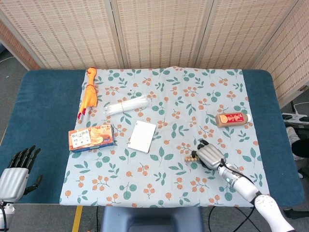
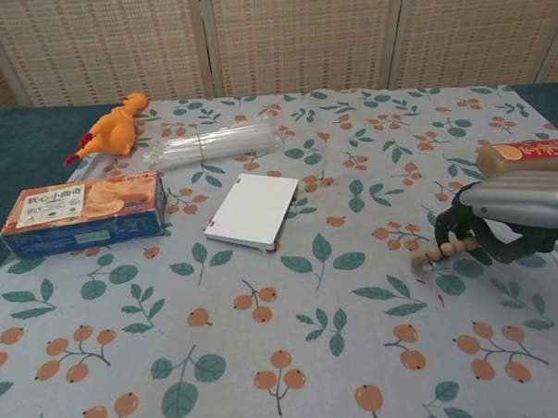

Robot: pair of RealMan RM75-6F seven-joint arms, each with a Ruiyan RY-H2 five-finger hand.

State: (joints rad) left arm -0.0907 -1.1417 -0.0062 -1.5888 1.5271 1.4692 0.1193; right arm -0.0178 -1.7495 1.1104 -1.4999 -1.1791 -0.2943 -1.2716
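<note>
Under right hand (image 2: 511,222) | bead string (image 2: 440,251) | flat, long axis left-right

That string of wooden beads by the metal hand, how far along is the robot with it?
Done: the bead string has been brought down to the flowered cloth, short of the orange tube. In hand: the right hand hangs over the string's near end, its fingers curled about it; whether they grip cannot be told. Left: the hand is not yet clear. The left hand waits open off the cloth.
</note>
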